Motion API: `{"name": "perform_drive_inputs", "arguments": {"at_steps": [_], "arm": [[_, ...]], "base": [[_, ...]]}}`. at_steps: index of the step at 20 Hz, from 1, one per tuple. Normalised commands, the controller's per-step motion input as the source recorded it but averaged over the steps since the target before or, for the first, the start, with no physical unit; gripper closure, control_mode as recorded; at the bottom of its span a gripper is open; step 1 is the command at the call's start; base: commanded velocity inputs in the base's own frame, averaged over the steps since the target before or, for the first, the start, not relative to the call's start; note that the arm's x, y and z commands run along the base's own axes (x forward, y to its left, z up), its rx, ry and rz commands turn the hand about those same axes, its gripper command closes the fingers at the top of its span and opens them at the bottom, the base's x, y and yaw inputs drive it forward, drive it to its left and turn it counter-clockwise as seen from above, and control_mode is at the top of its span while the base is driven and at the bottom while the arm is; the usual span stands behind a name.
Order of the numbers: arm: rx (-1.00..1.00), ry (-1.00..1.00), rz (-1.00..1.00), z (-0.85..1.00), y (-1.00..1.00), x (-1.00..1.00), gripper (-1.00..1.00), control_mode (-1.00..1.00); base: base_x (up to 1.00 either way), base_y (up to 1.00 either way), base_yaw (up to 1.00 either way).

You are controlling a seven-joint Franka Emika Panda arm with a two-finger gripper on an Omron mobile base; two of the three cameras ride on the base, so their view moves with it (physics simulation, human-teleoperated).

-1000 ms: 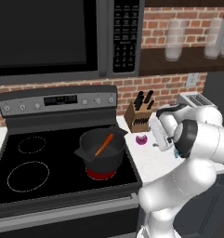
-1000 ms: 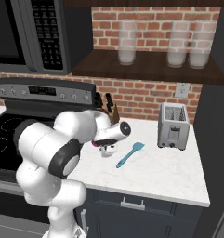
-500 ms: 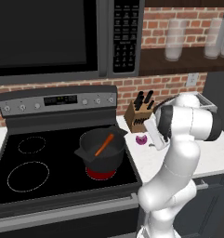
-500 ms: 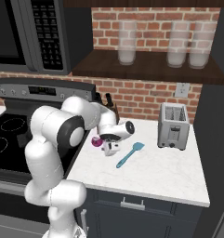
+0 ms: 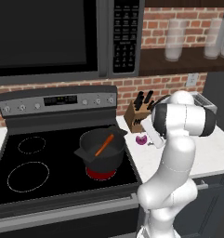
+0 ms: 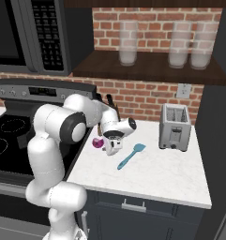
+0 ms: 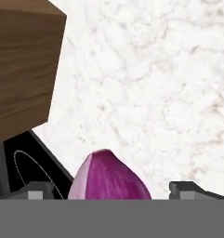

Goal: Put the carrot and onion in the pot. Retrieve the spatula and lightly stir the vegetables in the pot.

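- Red brick covers the wall behind a black stove and a white stone surface in the left base view. A dark pot sits on the stove's front right ring, which glows red. The orange carrot leans inside the pot. The small purple onion lies on the surface, just right of the stove, in front of a wooden knife block. The white arm bends over the onion, and the hand is just beside it.
- From the right base view, the hand points down at the surface, right next to the onion. The spatula with its light-blue handle lies flat on the surface, a little to the right of the hand. A silver toaster stands farther right, near the wall. Three glass jars stand on a dark shelf above.
- Looking along the hand, the onion sits between the two dark fingertips, which stand wide apart. I cannot tell if they touch it. The knife block is at the upper left.
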Motion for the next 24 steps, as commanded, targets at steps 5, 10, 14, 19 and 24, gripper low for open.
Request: {"name": "perform_drive_inputs", "arguments": {"at_steps": [5,10,14,19,24], "arm": [[-0.03,0.0,0.13,-0.37,0.26,0.01,-1.0,-1.0],[-0.03,0.0,0.14,-0.35,0.35,0.0,-1.0,-1.0],[-0.02,0.0,0.14,-0.38,0.37,0.0,1.0,-1.0],[0.0,0.0,0.11,-0.23,0.23,-0.07,1.0,-1.0],[0.0,-0.08,0.04,0.14,0.07,-0.61,1.0,-1.0]], "base": [[0.0,0.0,0.0],[0.0,0.0,0.0],[0.0,0.0,0.0],[0.0,0.0,0.0],[0.0,0.0,0.0]]}}
